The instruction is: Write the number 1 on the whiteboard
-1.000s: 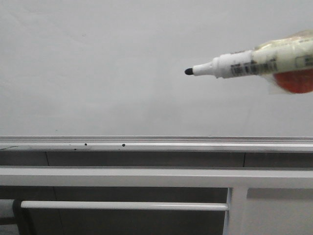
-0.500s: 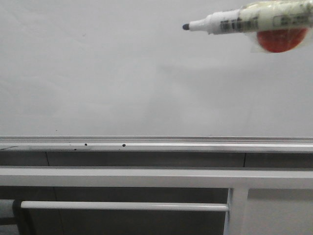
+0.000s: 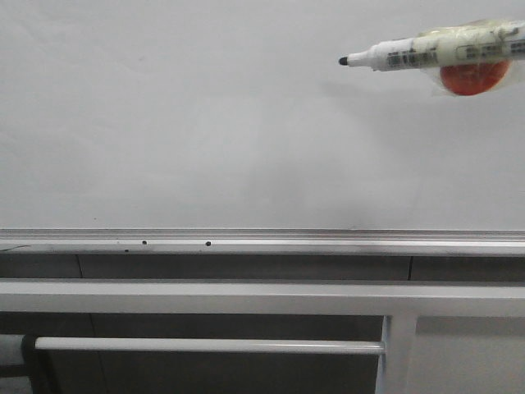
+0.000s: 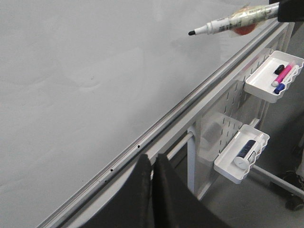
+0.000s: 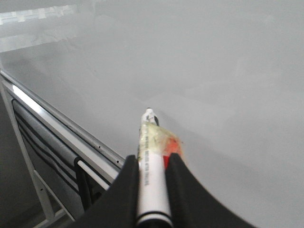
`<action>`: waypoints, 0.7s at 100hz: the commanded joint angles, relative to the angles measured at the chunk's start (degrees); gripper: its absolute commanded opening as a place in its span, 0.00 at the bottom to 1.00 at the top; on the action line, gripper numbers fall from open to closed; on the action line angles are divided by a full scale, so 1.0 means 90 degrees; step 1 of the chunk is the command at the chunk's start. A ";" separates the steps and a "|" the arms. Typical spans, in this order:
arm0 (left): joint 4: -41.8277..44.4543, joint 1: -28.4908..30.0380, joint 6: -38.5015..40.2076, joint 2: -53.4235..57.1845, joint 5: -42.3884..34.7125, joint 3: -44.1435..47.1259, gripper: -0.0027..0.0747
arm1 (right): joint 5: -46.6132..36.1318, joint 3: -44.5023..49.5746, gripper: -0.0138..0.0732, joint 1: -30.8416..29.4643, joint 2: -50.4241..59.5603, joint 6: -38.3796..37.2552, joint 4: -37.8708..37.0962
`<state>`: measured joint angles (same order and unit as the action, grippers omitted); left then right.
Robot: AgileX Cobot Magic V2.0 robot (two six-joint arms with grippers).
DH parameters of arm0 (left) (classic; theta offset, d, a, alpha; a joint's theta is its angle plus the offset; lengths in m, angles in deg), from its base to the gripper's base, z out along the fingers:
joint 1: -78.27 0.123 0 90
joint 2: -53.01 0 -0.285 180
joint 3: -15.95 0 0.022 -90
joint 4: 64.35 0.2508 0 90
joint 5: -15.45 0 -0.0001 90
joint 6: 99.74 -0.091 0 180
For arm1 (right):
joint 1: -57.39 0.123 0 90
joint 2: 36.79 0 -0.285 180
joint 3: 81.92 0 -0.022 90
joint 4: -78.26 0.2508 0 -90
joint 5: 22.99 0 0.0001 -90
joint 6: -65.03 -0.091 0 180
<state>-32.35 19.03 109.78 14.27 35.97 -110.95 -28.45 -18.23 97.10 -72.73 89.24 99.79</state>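
Observation:
The whiteboard point(image 3: 205, 123) fills most of the front view, plain white and glossy. No number 1 is in view on it. My right gripper point(image 5: 151, 159) is shut on a white-barrelled marker point(image 5: 151, 164) with an orange disc taped to it. The marker point(image 3: 418, 53) lies nearly level at the board's upper right, its black tip point(image 3: 343, 61) pointing left. Whether the tip touches the surface I cannot tell. My left gripper point(image 4: 152, 161) is shut with nothing in it, hanging beside the board's lower frame, far from the marker point(image 4: 228, 23).
A silver aluminium frame edge point(image 3: 262, 240) runs along the board's bottom, with grey metal rails point(image 3: 246, 295) below. On the stand's side hang a white tray point(image 4: 266, 88) holding pink and blue pens and a lower tray point(image 4: 223, 166) with an eraser.
The marker first rose toward the top of the board. It then shifted right and slightly down, so its tip now sits further right than before.

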 commanded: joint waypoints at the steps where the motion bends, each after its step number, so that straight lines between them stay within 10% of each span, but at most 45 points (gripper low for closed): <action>1: 0.0156 -0.0031 0.0083 -0.0004 -0.0331 -0.0162 0.01 | -0.0626 -0.0239 0.09 -0.0084 -0.0061 0.0031 0.0002; 70: 0.0190 -0.0031 0.0083 -0.0004 -0.0352 -0.0162 0.01 | -0.1001 -0.0239 0.09 -0.0636 -0.0147 0.0122 0.0002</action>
<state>-31.41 19.03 109.91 14.27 35.97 -110.95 -33.59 -18.23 93.22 -72.94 89.45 100.04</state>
